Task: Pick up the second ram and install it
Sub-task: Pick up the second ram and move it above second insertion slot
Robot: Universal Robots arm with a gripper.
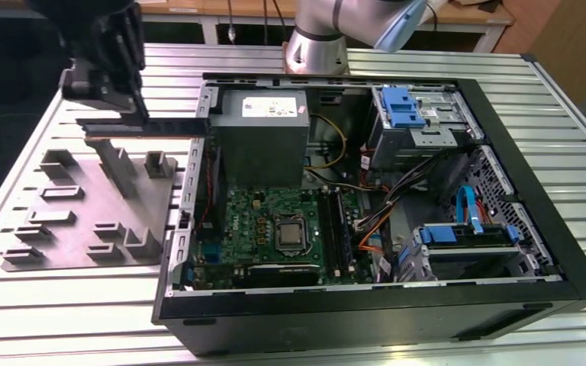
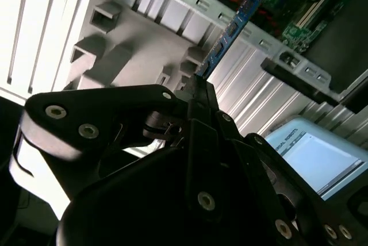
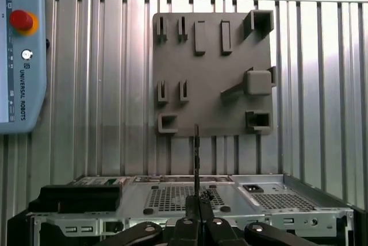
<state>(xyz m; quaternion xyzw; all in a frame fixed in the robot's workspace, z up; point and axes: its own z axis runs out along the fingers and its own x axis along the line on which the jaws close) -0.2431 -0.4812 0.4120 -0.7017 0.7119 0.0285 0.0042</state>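
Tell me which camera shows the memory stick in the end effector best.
The second wrist view: the memory stick shows its flat face, sticking out of the shut end effector. The first wrist view shows it edge-on, a thin dark line. In the exterior view it is a dark, level strip.

Hand [image 3: 196, 203] pinched tight on second ram [image 2: 230, 30], fingers nearly together.

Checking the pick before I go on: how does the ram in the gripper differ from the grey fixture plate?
The ram is clamped in the gripper, clear of the slatted table; the fixture plate lies flat on it. The ram is a slim blue-green strip, edge-on in the first wrist view; the plate is broad, grey, with raised blocks. Both are outside the open case.
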